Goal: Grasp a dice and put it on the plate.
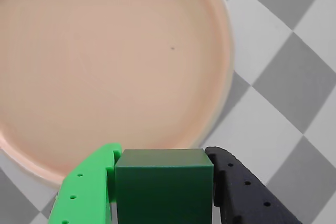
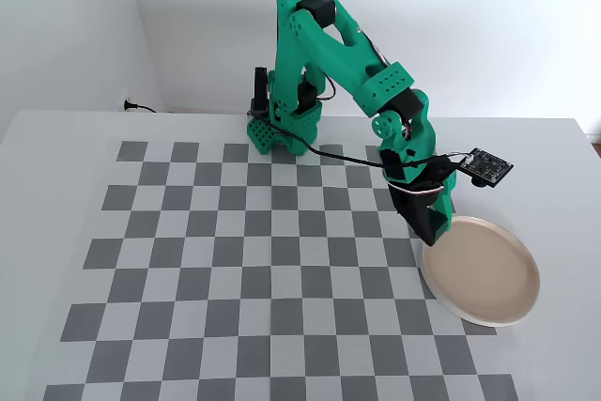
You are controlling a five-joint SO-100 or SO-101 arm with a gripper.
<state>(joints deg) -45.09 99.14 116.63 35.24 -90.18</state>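
Note:
The dark green dice fills the bottom centre of the wrist view, clamped between a bright green finger and a black finger. My gripper is shut on it. Just beyond the fingertips the pinkish-beige plate takes up the upper left of that view. In the fixed view my gripper points down just above the left rim of the plate, which lies at the table's right side. The dice itself is hidden among the fingers there.
A grey and white checkerboard mat covers the table with nothing else on it. The green arm's base stands at the mat's far edge. The wrist camera board sticks out to the right above the plate.

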